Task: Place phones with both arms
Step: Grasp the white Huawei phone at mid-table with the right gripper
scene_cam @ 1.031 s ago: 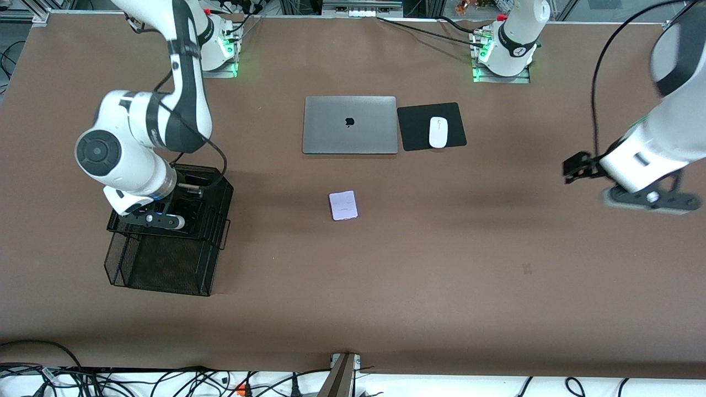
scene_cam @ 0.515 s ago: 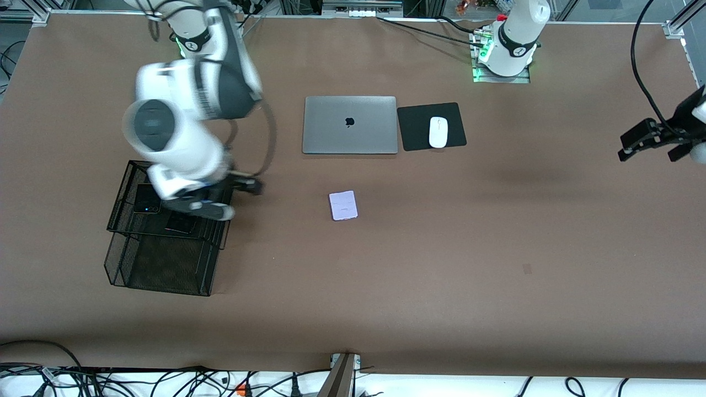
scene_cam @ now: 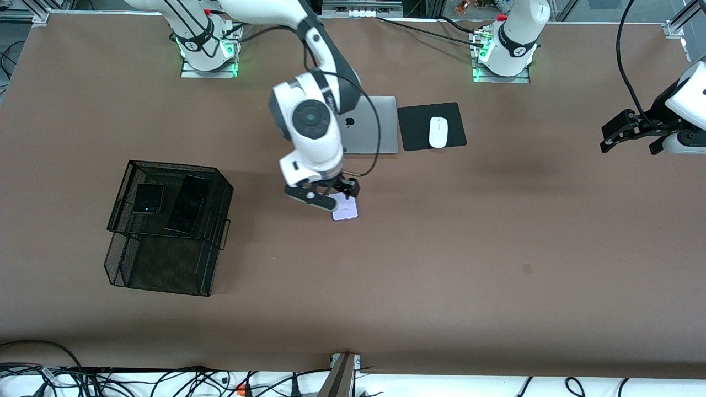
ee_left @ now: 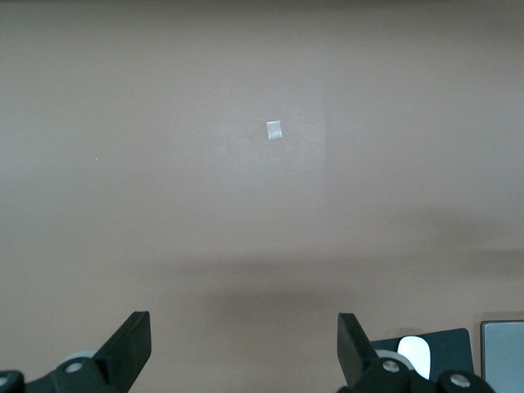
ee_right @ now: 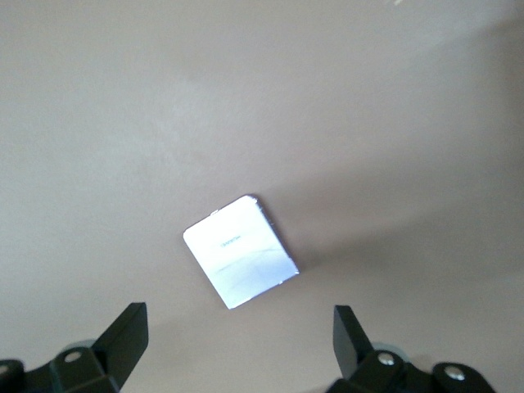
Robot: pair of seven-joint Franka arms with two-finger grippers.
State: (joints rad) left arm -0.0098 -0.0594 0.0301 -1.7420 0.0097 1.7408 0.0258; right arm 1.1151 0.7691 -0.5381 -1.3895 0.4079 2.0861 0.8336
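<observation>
The pale-lavender flip phone (scene_cam: 346, 209) lies flat on the brown table in the middle, nearer the front camera than the laptop. My right gripper (scene_cam: 331, 196) hovers over it, open and empty; in the right wrist view the phone (ee_right: 240, 251) lies between and ahead of the open fingers (ee_right: 123, 334). The small black flip phone (scene_cam: 149, 198) and the long black slab phone (scene_cam: 188, 204) lie in the top tray of the black mesh basket (scene_cam: 165, 273). My left gripper (scene_cam: 623, 132) is open and empty in the air over the table's edge at the left arm's end.
A grey laptop (scene_cam: 375, 129), partly hidden by the right arm, lies near the bases, with a white mouse (scene_cam: 438, 132) on a black pad (scene_cam: 413, 127) beside it. The left wrist view shows bare table, a small pale tape mark (ee_left: 274, 129) and the mouse (ee_left: 414, 356).
The right arm left the mesh basket and swung to the table's middle, now over the lavender phone. The two black phones stayed in the basket. The left gripper moved toward the table's end, then slightly back.
</observation>
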